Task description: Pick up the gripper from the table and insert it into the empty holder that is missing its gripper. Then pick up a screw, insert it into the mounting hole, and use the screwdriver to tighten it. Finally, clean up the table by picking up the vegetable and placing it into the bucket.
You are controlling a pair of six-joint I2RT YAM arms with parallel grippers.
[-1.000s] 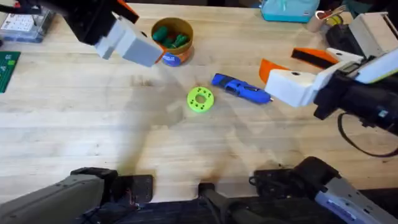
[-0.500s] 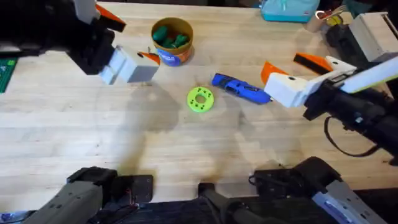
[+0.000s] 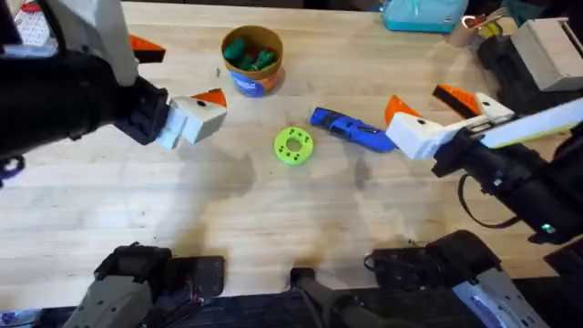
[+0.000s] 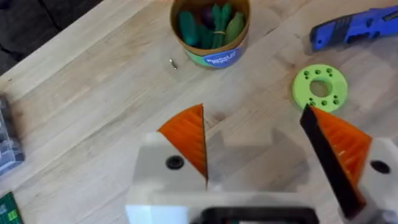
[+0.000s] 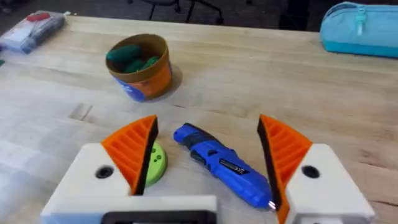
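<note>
Right tool (image 5: 208,165) seen splayed wide, empty, hung just above screwdriver (image 5: 222,163); left tool (image 4: 267,146) likewise spread, nothing held, over bare surface (image 3: 273,210). Judged step: screwdriver pickup. Ribbed handle best straddled squarely, pads lowered level before closing, lime disc (image 3: 293,145) avoided. Farther off: bucket (image 3: 252,60) upright, green vegetable pieces (image 3: 248,55) seen inside already.
</note>
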